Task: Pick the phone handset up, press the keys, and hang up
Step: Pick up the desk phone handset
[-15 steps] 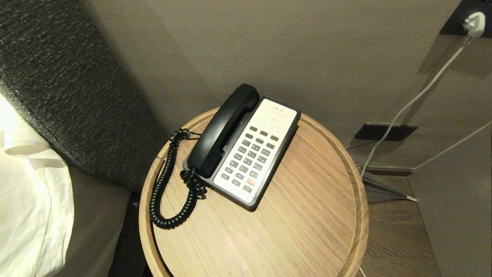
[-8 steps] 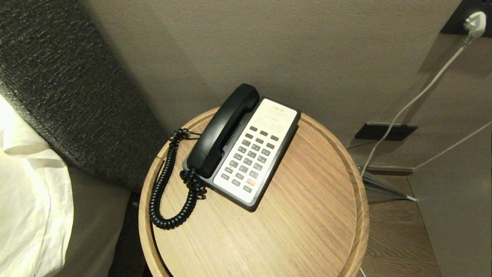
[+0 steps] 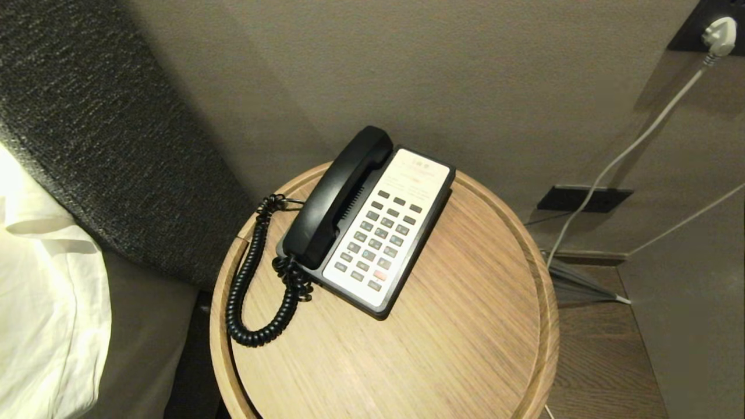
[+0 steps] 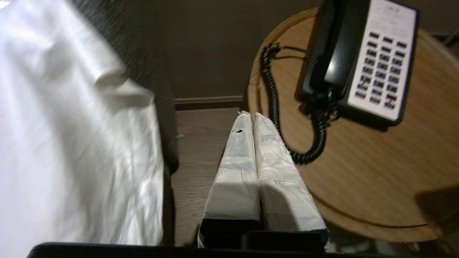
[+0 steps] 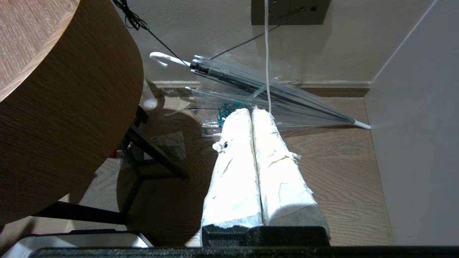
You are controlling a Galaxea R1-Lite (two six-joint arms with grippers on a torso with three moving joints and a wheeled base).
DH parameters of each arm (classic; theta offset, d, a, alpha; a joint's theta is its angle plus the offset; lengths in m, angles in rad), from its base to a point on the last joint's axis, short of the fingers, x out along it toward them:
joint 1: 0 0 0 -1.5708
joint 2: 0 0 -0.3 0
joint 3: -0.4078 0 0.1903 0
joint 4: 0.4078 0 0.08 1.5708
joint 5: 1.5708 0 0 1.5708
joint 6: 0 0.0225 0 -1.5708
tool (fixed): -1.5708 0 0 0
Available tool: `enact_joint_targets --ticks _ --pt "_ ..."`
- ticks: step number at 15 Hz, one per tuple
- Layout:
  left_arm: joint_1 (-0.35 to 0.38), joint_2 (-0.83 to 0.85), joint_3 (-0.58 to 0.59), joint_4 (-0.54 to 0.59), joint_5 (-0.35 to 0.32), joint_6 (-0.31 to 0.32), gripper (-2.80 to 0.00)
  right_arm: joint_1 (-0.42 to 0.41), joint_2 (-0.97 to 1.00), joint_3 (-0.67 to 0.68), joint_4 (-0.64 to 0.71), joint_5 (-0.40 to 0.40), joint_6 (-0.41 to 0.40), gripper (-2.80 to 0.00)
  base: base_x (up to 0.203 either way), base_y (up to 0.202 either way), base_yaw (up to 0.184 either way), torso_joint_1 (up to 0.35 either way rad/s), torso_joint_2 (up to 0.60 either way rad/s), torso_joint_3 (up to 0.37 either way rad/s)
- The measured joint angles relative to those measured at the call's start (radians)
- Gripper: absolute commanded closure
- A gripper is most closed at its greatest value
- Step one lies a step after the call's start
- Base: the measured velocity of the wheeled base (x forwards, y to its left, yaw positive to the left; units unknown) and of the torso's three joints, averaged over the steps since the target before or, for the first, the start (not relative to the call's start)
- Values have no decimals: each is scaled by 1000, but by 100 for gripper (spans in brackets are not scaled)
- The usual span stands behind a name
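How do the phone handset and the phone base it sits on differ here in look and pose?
The phone handset is all black, narrow and rounded; the phone base shows a pale flat face with rows of grey keys. The handset rests on the base's left side, while the base sits directly on the round wooden table. Both lie along the same diagonal and have black plastic casing.

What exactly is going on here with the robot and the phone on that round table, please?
Nothing is being handled yet. The long black plastic phone handset lies in its cradle on the black phone base with a white keypad panel, on the round wooden side table. The left gripper, fingers shut and empty, is beside the table's edge near the black coiled cord. The right gripper, also shut, hangs low over the floor by a clear folded umbrella.
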Motion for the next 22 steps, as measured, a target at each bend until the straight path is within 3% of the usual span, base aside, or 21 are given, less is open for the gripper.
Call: enact_joint_targets --ticks 3,8,9,13,15,18,20,22 --pt "-39 338 -267 41 -47 7 0 0 0 0 0 0 0 0 0 0 0 0 0 0" --pt "-228 737 -592 158 4 14 0 0 0 0 0 0 0 0 0 0 0 0 0 0" --pt "-274 782 -624 175 23 14 -280 0 0 0 0 0 0 0 0 0 0 0 0 0" --pt "-411 862 -704 324 88 20 -280 0 0 0 0 0 0 0 0 0 0 0 0 0" --pt "-462 892 -770 336 123 31 -280 0 0 0 0 0 0 0 0 0 0 0 0 0" --pt "-522 961 -889 346 159 100 -280 0 0 0 0 0 0 0 0 0 0 0 0 0" --pt "-537 999 -909 370 187 174 -280 0 0 0 0 0 0 0 0 0 0 0 0 0" --pt "-542 1026 -911 415 209 190 -280 0 0 0 0 0 0 0 0 0 0 0 0 0"
